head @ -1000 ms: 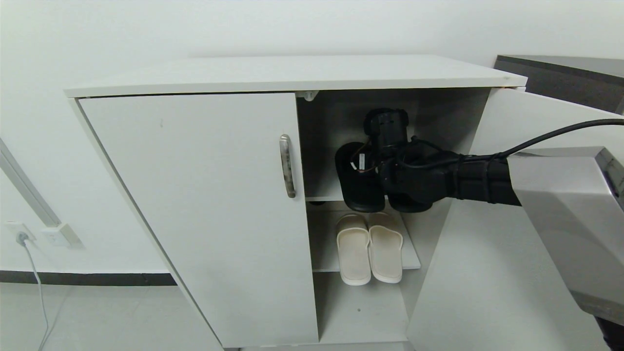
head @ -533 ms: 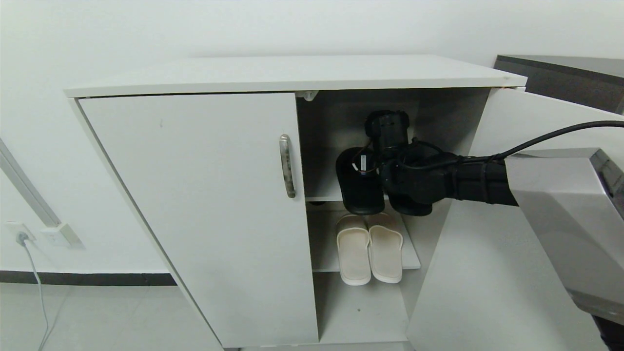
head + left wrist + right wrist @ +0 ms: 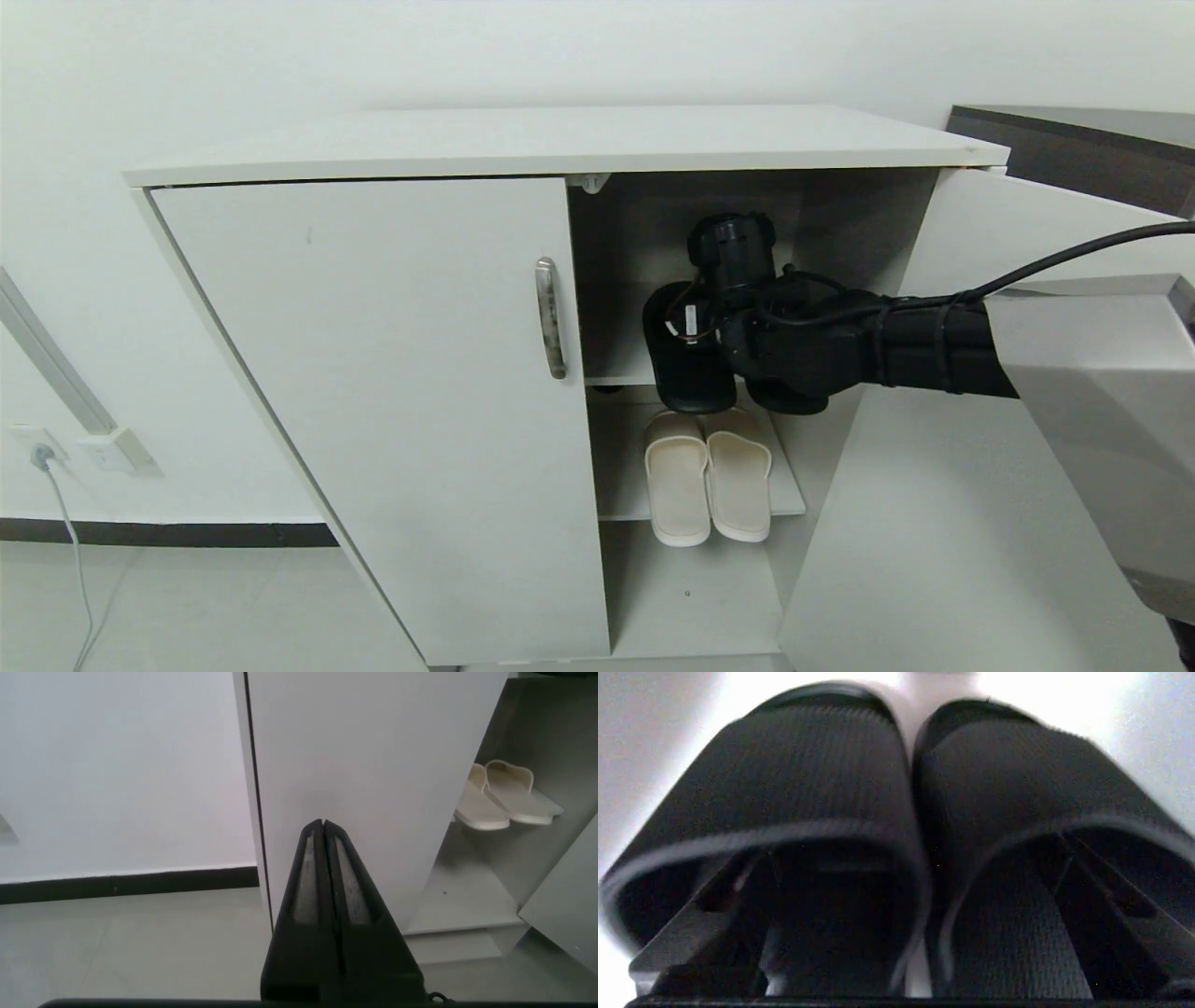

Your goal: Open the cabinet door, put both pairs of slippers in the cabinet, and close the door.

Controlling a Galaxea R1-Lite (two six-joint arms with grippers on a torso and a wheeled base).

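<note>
On my left, a cable (image 3: 73, 551) hangs from a wall socket (image 3: 37, 455) above the black baseboard (image 3: 168, 534).

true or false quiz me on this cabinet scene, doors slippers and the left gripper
1. The white slippers lie side by side on the middle shelf. True.
2. Both cabinet doors stand open. False: the left door is closed, and the right door is the open one.
3. The black slippers are at the upper shelf, above the white pair. True.
4. The left gripper is open and holds a slipper. False: it is shut and empty, in front of the left door.
</note>
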